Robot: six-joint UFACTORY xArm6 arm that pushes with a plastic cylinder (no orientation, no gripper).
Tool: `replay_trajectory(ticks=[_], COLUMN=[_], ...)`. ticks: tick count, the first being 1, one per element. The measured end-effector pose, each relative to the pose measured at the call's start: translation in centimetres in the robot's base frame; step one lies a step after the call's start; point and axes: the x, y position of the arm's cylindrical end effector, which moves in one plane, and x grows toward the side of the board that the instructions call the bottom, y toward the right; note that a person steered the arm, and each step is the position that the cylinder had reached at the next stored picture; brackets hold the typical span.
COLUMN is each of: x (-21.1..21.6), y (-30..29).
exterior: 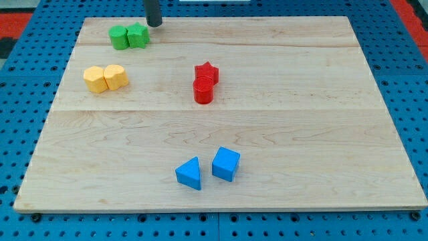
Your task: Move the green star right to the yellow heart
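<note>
**Green star in the upper left, our tip just beside it**

We carry no pincer, only a rod, so nothing is held. Going left to right across the wooden table (301, 134): in the upper left of the frame two yellow blocks (105, 78) touch side by side, and we cannot tell which is the heart. Above them two green blocks (130, 36) touch; the right one looks like the green star (138, 35). Our tip (154, 25) stands just to its upper right. Near the centre, a red star (207, 71) touches a red cylinder (203, 90). At lower centre sit a blue triangle (189, 173) and a blue cube (226, 164), slightly apart.
</note>
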Motion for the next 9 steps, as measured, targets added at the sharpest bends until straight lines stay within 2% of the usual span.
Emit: replay_trajectory(ticks=[1,3,4,6,9], x=[0.0,-1.4,1.8,10.9,12.1], y=[0.0,-3.6,-4.5,-2.0,0.7])
